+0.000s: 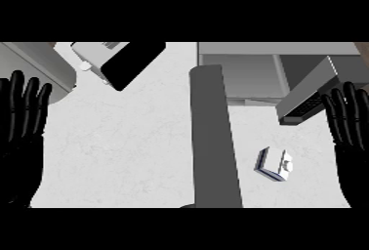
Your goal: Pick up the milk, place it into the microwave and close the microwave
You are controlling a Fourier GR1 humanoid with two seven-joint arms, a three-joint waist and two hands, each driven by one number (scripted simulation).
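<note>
White, faintly veined stone makes up the counter [122, 146], which fills most of the head view. The milk [275, 163], a small carton with a white face and a blue side, sits on it right of centre and toward the near side, touched by neither hand. Whether it stands upright or lies on its side is hard to tell from this steep angle.

Beyond it, at the far right, is the microwave [245, 73], a grey box whose cavity shows pale grey walls. A separate grey slab with a dark face slants from the cavity's right edge toward the near side. The milk is well clear of the cavity, nearer than the slab's lower end and a little to its left.

A long grey bar [213, 136], seemingly the microwave's open door, runs from just left of the cavity down to the near edge, splitting the counter; the milk lies just to its right.

At the far left sits a white appliance [90, 53] with a black panel [133, 61] set at an angle, and a grey curved object [36, 61] fills the corner beside it.

The left hand [18, 156] rests at the left edge, fingers straight, pointing away and slightly spread, holding nothing. The right hand [353, 163] rests the same way at the right edge, near the slab's lower end and apart from the milk.
</note>
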